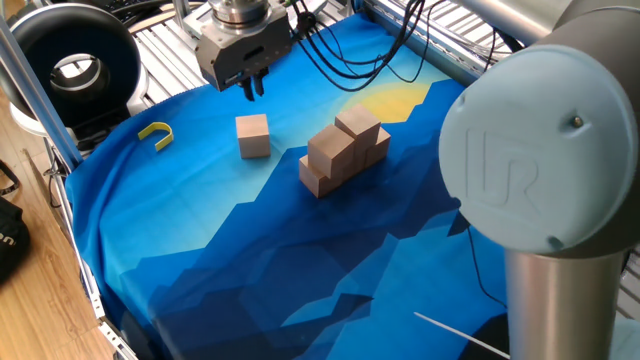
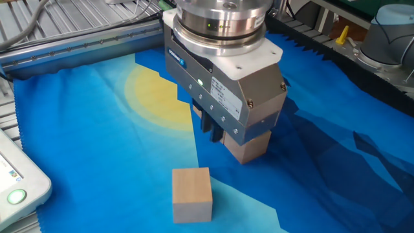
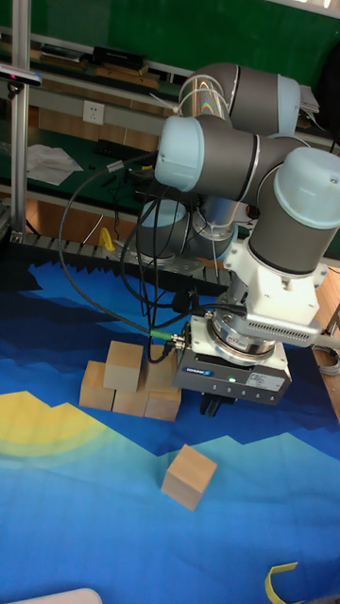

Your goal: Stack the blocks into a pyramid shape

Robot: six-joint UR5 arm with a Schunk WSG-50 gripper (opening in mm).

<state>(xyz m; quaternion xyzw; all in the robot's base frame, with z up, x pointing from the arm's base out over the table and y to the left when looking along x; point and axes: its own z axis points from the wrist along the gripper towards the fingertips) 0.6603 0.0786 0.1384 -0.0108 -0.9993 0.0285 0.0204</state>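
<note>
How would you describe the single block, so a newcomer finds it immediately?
On the blue cloth, find the stacked wooden blocks near the yellow patch. The single block stands apart from them, toward the yellow hook, touching nothing, below the pincer.

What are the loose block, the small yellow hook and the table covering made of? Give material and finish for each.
Loose block: looks like unfinished light wood, with a matte tan face, faint grain and crisp edges. Yellow hook: probably plastic, judging by its uniform bright color and smooth curve, but too small to be sure. Table covering: printed fabric, going by its soft wrinkles, a frayed-looking edge and a blue and yellow pattern.
</note>
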